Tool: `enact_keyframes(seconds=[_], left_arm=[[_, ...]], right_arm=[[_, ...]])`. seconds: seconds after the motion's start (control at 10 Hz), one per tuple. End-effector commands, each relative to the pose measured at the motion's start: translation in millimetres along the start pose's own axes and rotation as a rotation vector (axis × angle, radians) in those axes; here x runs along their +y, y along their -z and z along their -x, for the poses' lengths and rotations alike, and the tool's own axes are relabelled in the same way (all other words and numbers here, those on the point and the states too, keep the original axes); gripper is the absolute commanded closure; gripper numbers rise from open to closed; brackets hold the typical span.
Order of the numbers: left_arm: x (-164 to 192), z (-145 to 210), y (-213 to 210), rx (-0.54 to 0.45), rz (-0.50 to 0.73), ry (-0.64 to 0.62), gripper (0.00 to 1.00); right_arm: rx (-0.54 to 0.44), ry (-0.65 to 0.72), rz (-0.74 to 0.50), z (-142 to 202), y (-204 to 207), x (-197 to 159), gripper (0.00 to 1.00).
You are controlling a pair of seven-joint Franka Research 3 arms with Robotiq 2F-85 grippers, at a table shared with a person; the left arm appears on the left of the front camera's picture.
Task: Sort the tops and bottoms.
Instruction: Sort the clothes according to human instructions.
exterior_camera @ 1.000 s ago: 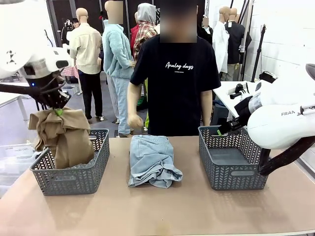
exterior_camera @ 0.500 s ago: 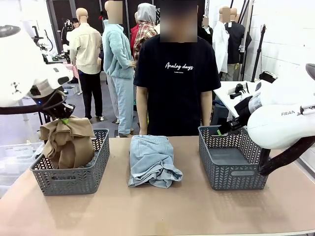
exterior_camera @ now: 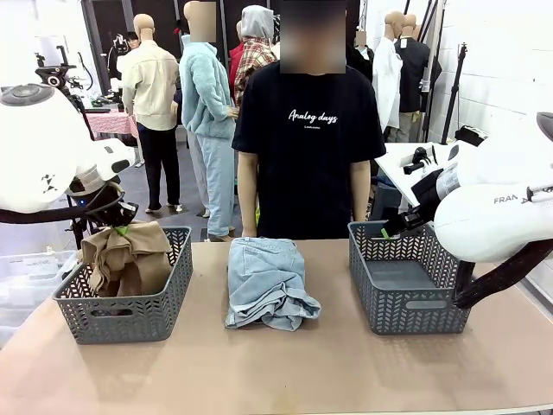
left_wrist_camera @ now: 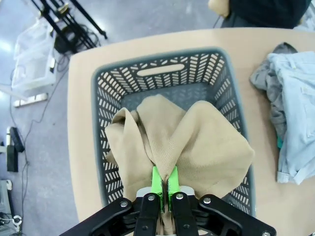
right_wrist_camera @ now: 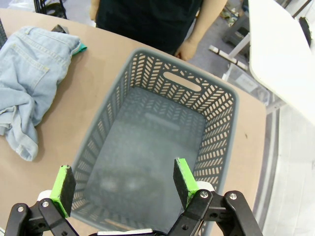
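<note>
My left gripper (exterior_camera: 119,228) (left_wrist_camera: 164,183) is shut on the khaki-tan top (exterior_camera: 128,258) (left_wrist_camera: 182,142), which hangs bunched into the left grey basket (exterior_camera: 130,309) (left_wrist_camera: 113,73). The light blue denim bottoms (exterior_camera: 266,281) (left_wrist_camera: 295,103) (right_wrist_camera: 27,83) lie folded on the table's middle, over a grey garment (left_wrist_camera: 270,83) and a teal-green edge (right_wrist_camera: 82,47) that peek out beneath. My right gripper (exterior_camera: 386,232) (right_wrist_camera: 120,187) hangs open above the right grey basket (exterior_camera: 406,313) (right_wrist_camera: 216,147), which holds nothing.
A person in a black printed T-shirt (exterior_camera: 309,147) stands at the far edge, arms down. The tan table (exterior_camera: 294,372) has free room along its front. A white table (exterior_camera: 415,164) stands behind on the right, clear bins (left_wrist_camera: 34,64) on the floor at left.
My left gripper has come down with the khaki-tan top, lowering it from above the left basket into it. The person's hand dropped to their side. The right arm stayed still.
</note>
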State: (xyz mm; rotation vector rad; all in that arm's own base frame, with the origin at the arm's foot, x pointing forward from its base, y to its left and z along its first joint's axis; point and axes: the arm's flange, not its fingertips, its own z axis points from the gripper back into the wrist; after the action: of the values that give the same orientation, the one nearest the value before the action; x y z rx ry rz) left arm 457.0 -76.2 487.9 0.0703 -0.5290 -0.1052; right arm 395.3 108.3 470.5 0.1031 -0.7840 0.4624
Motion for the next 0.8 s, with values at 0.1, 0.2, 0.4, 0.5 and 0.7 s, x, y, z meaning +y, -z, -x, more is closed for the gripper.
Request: enact_keyframes(seconds=[0.1, 0.2, 0.4, 0.5, 0.7], left_arm=[[-0.9, 2.5, 12.4, -0.003, -0.011, -0.025, 0.76], [-1.6, 2.3, 13.1, -0.001, -0.014, -0.020, 0.56], [3.1, 0.8, 8.2, 0.004, -0.028, -0.032, 0.16], [6.0, -1.3, 6.0, 0.017, -0.036, -0.055, 0.00], [1.7, 2.3, 11.2, 0.022, -0.001, -0.004, 0.00]], right_arm=[[0.001, -0.005, 0.000, 0.4, 0.7, -0.9, 0.00], [0.001, -0.005, 0.000, 0.4, 0.7, -0.9, 0.00], [0.001, -0.005, 0.000, 0.4, 0.7, -0.9, 0.00], [0.001, -0.005, 0.000, 0.4, 0.7, -0.9, 0.00], [0.001, -0.005, 0.000, 0.4, 0.7, -0.9, 0.00]])
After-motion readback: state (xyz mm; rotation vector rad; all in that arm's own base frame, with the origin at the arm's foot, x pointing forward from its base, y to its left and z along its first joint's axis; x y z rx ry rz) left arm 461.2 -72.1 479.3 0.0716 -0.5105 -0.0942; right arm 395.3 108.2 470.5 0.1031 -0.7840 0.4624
